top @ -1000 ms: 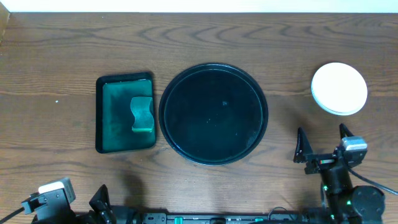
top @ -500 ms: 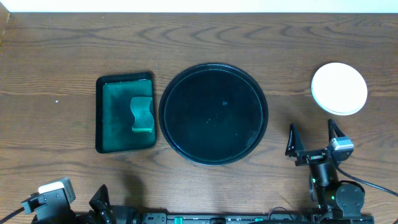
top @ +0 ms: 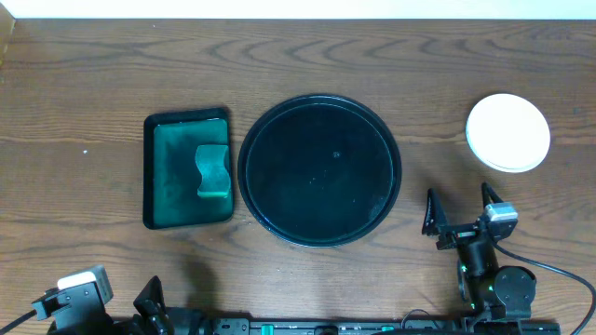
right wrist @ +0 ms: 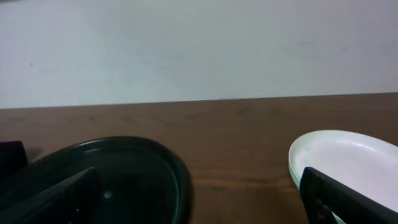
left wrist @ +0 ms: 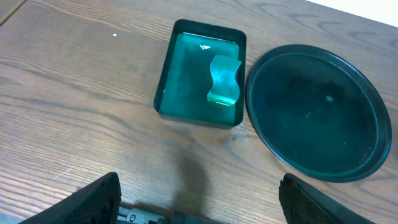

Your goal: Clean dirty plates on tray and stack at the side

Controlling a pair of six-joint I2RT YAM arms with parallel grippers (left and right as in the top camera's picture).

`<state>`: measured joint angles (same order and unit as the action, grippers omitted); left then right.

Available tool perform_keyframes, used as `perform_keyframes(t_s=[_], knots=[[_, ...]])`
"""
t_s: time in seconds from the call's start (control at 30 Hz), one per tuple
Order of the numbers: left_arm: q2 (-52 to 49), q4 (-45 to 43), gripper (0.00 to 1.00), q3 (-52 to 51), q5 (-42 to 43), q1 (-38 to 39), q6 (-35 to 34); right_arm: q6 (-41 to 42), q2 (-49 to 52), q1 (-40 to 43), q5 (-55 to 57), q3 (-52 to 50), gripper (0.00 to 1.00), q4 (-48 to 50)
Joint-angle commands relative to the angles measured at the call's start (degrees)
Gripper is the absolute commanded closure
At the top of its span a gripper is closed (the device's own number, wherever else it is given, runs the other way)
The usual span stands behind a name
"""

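On the right of the wooden tabletop (top: 93, 84), well apart from the round black tray (top: 279, 140), the plates (top: 507, 132) sit as a single white disc seen from above. The right wrist view suggests a layered edge, though how many lie in the pile cannot be counted from here. The tray itself is bare and glossy, with no plate left on it. To its left, just beside it, the smaller rectangular green tray (top: 172, 167) holds a green sponge (top: 213, 171).

The right gripper (top: 455, 193) hangs low at the near right, between tray and stack but closer to the near edge, with its jaws spread wide on nothing. The left gripper (left wrist: 199, 193) waits at the near left edge, its jaws likewise wide apart and empty, looking out over the sponge tray.

By the look of the table, the cleaning and stacking are finished and the closing step is in hand, with the arms pulling clear. What the next move seems to call for is only a clean retreat to rest, keeping the wide fingers off the tray rim and the stack.

Against the frames of a second ago, the right gripper has slid slightly left and come down. Plates, trays, sponge and left arm have not shifted.
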<state>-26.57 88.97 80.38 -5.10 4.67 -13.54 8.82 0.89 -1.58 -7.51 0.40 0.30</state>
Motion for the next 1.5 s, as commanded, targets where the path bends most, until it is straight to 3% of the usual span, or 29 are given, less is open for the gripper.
perform_keyframes(t_s=[0.0, 0.2, 1.47], knots=[[-0.3, 0.2, 0.18, 0.2, -0.7, 0.2, -0.5, 0.8, -0.6, -0.5, 1.7, -0.1, 0.01, -1.9], [-0.3, 0.2, 0.18, 0.2, -0.7, 0.2, -0.5, -3.3, -0.6, -0.2, 3.0, -0.1, 0.01, -4.4], [-0.3, 0.2, 0.18, 0.2, -0.7, 0.2, -0.5, -3.1, -0.6, -0.2, 2.5, -0.1, 0.01, -4.2]])
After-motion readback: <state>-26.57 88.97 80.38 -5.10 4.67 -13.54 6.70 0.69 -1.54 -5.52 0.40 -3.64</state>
